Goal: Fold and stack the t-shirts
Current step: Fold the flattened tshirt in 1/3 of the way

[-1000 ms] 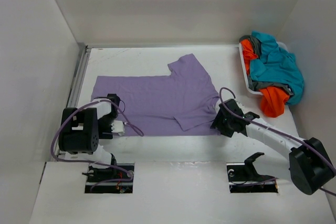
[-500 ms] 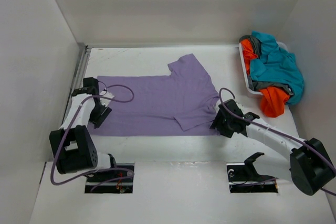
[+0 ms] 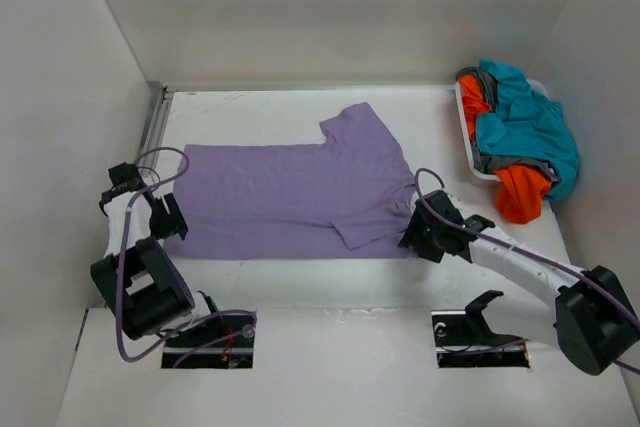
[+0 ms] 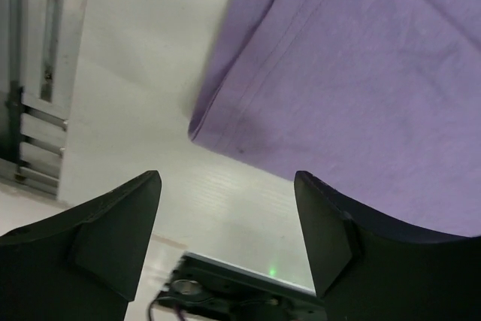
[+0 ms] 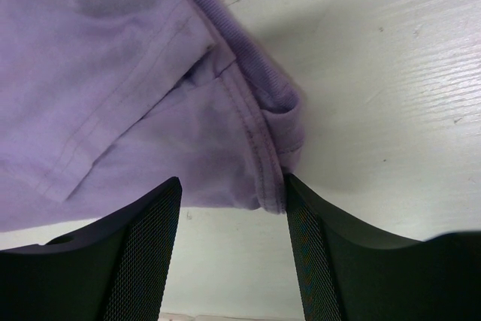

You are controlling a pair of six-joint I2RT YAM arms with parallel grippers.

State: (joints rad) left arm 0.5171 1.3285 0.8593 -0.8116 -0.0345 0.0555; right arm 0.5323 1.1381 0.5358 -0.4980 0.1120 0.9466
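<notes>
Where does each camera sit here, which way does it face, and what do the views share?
Top external: above and behind the bases, looking down at the table; left arm and right arm show, lavender t-shirt spread flat, basket far right.
Left wrist: on the left arm, looking down past the left fingers at the shirt's hem corner.
Right wrist: on the right arm, looking down past the right fingers at a bunched seamed edge.
Shared: all three show the lavender t-shirt.
</notes>
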